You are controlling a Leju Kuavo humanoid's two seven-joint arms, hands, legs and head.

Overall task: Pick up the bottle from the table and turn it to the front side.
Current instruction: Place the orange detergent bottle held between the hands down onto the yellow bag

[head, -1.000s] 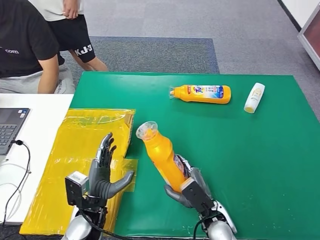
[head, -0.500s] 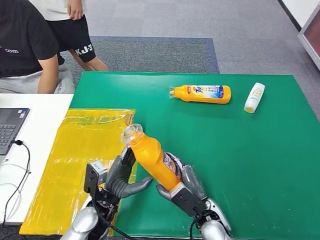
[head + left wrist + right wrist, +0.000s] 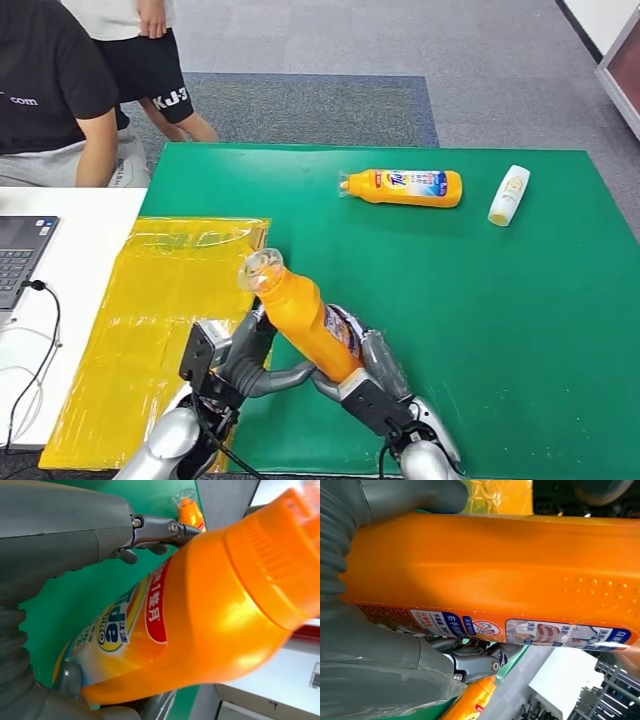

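Fingers of our left hand (image 3: 253,352), spread a second ago, now cup the orange bottle (image 3: 306,318). Our right hand (image 3: 370,372) grips its base. Handover looks imminent.

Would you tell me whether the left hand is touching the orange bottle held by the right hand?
Touching: the head view shows the left hand against the orange bottle.

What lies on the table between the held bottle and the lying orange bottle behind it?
Nothing: in the head view only bare green mat separates the held bottle, gripped by the right hand, from the lying bottle.
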